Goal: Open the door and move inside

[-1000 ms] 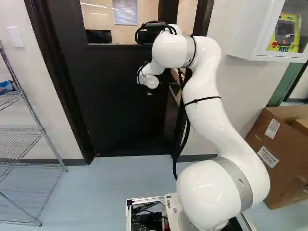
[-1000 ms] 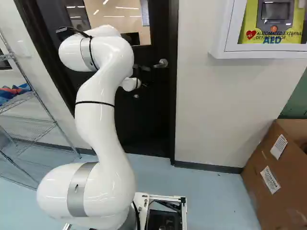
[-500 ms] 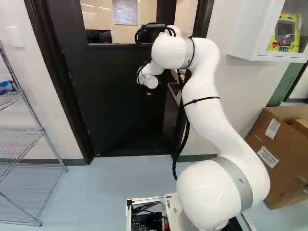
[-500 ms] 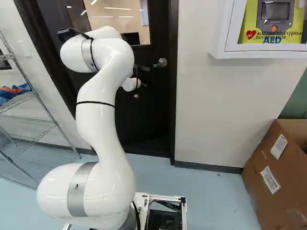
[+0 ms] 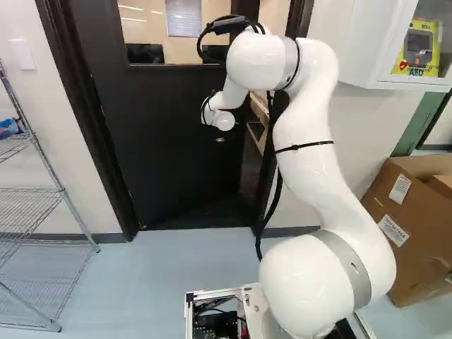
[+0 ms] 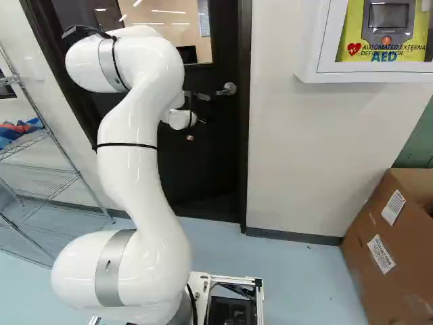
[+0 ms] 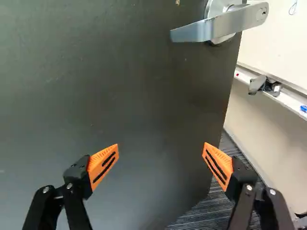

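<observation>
1. The gripper (image 6: 196,129) has its jaws spread wide, one orange pad (image 7: 104,165) well apart from the other, with nothing held between them
2. Ahead of it is the dark face of the door (image 5: 169,141); in the wrist view one pad shows against that face and the other just by the door's free edge, though I can't tell whether either touches
3. The metal handle (image 7: 216,26) sits near that free edge, ahead of the gripper and off to the side of the finger nearer the edge, apart from both pads
4. The door stands ajar, a gap showing between its free edge and the dark frame (image 6: 244,135)
5. Through the gap I make out a pale wall (image 7: 259,120), a ledge (image 7: 289,99) with a dark clip (image 7: 267,86) on it, and striped flooring (image 7: 204,215)
6. A window (image 5: 155,42) fills part of the door's upper half
7. The white arm (image 5: 304,141) rises and bends over towards the door
8. Left of the frame is a wire rack (image 5: 60,189), blue and red cloth (image 6: 19,128) on a shelf of it
9. To the right, a wall cabinet (image 6: 308,40) houses a yellow device (image 6: 352,20), with a cardboard box (image 5: 417,254) lower down on the blue floor (image 6: 291,271)
</observation>
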